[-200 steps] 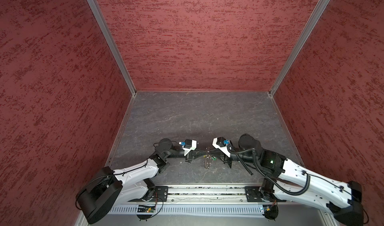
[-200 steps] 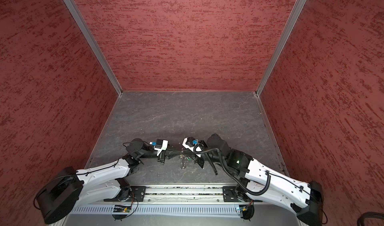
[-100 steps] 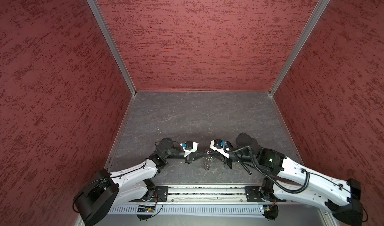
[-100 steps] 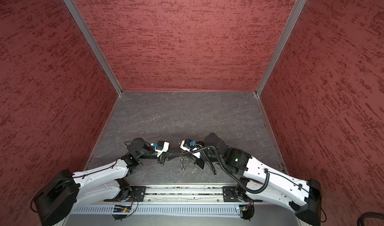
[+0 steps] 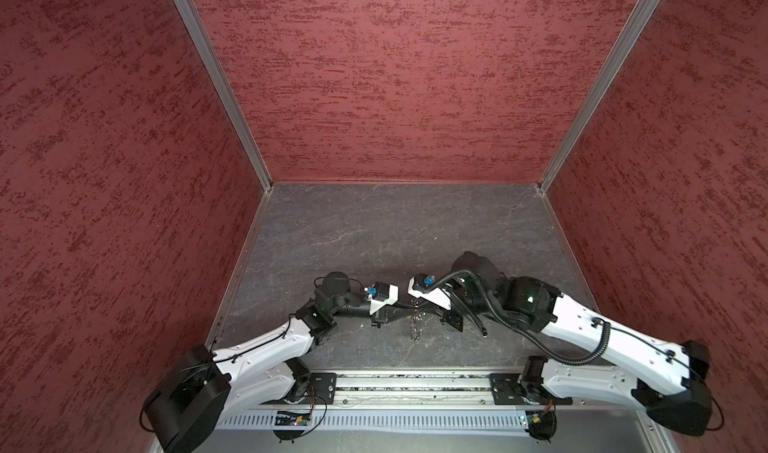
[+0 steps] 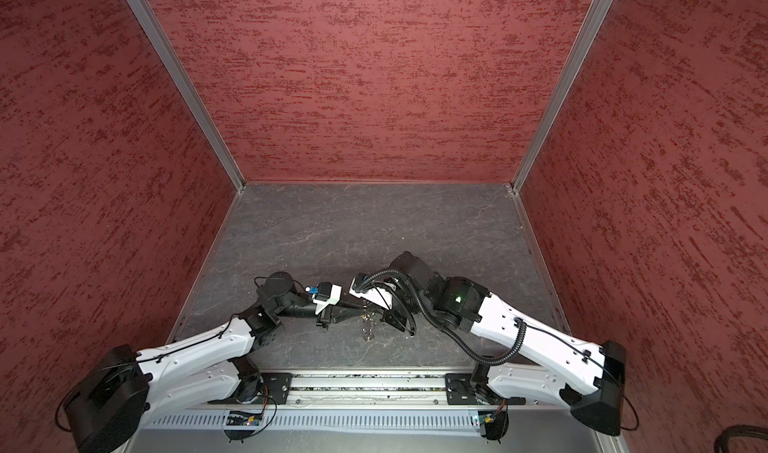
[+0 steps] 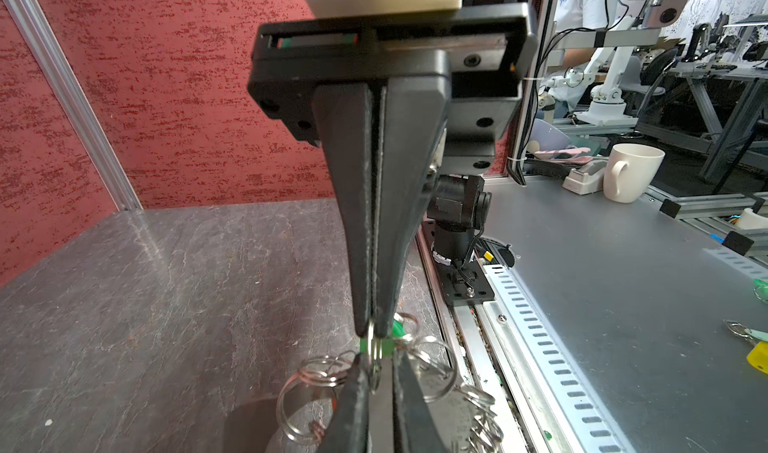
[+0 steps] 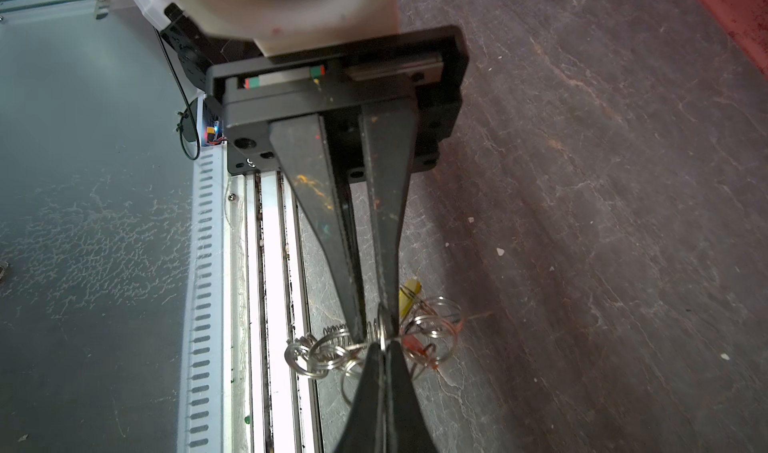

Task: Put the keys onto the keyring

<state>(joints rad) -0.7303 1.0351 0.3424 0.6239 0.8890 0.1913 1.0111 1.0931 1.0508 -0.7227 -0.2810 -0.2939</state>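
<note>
The two arms meet tip to tip over the near middle of the table [image 5: 374, 230]. The right gripper [image 7: 374, 326] is clenched tight: its fingers lie flat against each other, and the tips pinch one ring of the keyring [image 8: 332, 351] edge-on. The left gripper [image 7: 380, 365] is loosened — its jaws stand a narrow way apart, and that same ring stands in the gap with room to spare beside it.

The green key [image 7: 386, 347] sits right at the meeting point, between the two sets of tips; I cannot tell which of them touches it. The rest of the chain of silver rings bunches around the tips. In both top views it trails from them toward the near edge. The yellow key [image 8: 409, 293] and the red key [image 8: 415, 343] sit among the rings — just on the far side of the tips.
</note>
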